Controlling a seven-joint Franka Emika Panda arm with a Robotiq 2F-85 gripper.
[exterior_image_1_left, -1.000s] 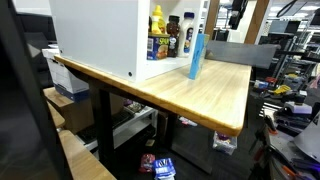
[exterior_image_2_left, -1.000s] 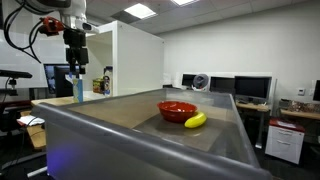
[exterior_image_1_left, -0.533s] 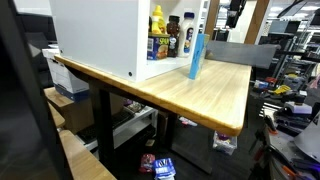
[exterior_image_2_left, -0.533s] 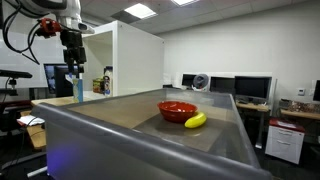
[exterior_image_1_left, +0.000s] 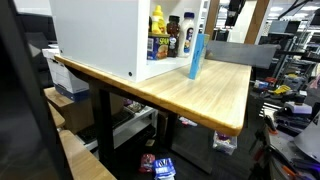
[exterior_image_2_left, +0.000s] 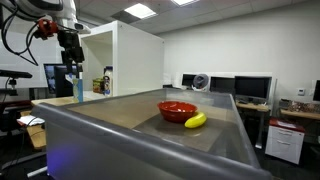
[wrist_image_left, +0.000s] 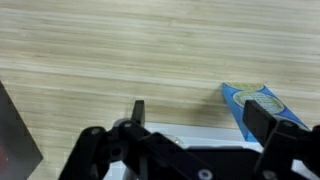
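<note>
My gripper (wrist_image_left: 200, 116) hangs open above the wooden table (wrist_image_left: 120, 50), with nothing between its fingers. A tall blue carton (wrist_image_left: 252, 104) stands upright just beside the right finger (wrist_image_left: 264, 120), its top seen from above. In an exterior view the gripper (exterior_image_2_left: 71, 68) hovers right over the blue carton (exterior_image_2_left: 77, 88). The same carton (exterior_image_1_left: 196, 55) stands on the table in front of an open white cabinet (exterior_image_1_left: 100, 35). The gripper (exterior_image_1_left: 235, 12) shows dark at the top edge there.
The cabinet holds several bottles, among them a yellow one (exterior_image_1_left: 157, 20). A red bowl (exterior_image_2_left: 177, 109) and a banana (exterior_image_2_left: 195, 120) lie on a grey surface. The table edge (exterior_image_1_left: 200, 118) drops to a cluttered floor. Desks with monitors (exterior_image_2_left: 250, 88) stand behind.
The gripper has turned slightly, staying above the blue carton. The jaws stay open.
</note>
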